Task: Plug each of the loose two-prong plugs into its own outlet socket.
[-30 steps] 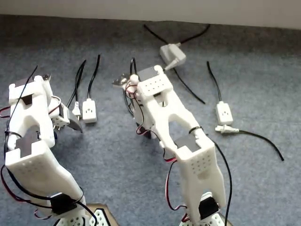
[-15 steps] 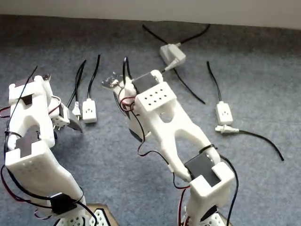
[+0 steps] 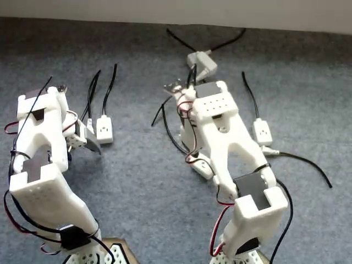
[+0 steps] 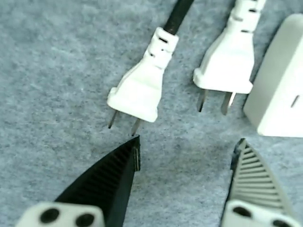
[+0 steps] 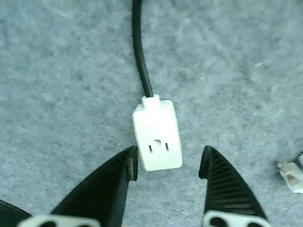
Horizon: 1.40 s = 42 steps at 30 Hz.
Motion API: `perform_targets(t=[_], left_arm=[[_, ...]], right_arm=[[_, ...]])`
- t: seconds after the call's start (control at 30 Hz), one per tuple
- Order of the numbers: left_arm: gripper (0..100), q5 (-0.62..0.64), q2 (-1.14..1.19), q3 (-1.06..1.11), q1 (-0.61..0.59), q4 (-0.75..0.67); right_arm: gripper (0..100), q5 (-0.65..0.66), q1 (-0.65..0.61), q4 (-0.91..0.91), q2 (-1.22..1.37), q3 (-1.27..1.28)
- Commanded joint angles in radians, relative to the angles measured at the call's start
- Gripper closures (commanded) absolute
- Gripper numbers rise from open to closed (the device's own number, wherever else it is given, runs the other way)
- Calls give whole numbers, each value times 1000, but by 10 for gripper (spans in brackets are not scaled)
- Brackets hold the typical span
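The left end effector (image 4: 187, 156) hangs wide open and empty just above the grey table (image 3: 137, 181). Its dark finger is close to the prongs of a white two-prong plug (image 4: 139, 92) on a black cord, a second plug (image 4: 227, 66) lies just beside that one, and next to it sits the corner of a white socket block (image 4: 279, 94). The right end effector (image 5: 169, 153) is likewise open and holds nothing, its fingers standing either side of the slotted end of another outlet socket (image 5: 157, 139), which lies flat on its own black cord; whether a finger touches it cannot be told. A further plug (image 5: 289, 176) lies near. The plugs look light and hard, with smooth tapering bodies that could slip out of a pinch, so the surest hold is probably across the broad flat faces behind the flange, leaving the prongs free and level. The cords seem springy enough to twist a loosely held plug. Each socket is light too and would likely slide on the table under a push, so it wants clamping by its side walls, slots uncovered. The thin prongs may bend if driven in crooked.
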Motion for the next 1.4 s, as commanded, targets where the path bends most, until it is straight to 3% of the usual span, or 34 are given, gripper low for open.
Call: perform_targets(t=[0.0,0.33,0.57,0.9,1.17,1.37], left_arm=[[687,11,-7,-4,21,-9],[687,8,-7,-4,16,-9],[687,8,-7,-4,21,-11],[687,9,-7,-5,16,-25],[687,8,-7,-4,16,-20],[687,6,-7,27,18,-26]], right_arm=[[799,75,38,-35,-41,1],[799,141,45,-311,-41,297],[799,140,12,-298,-42,363],[799,41,-211,-188,-45,387],[799,44,-174,-189,-42,383],[820,94,-61,-223,-47,383]])
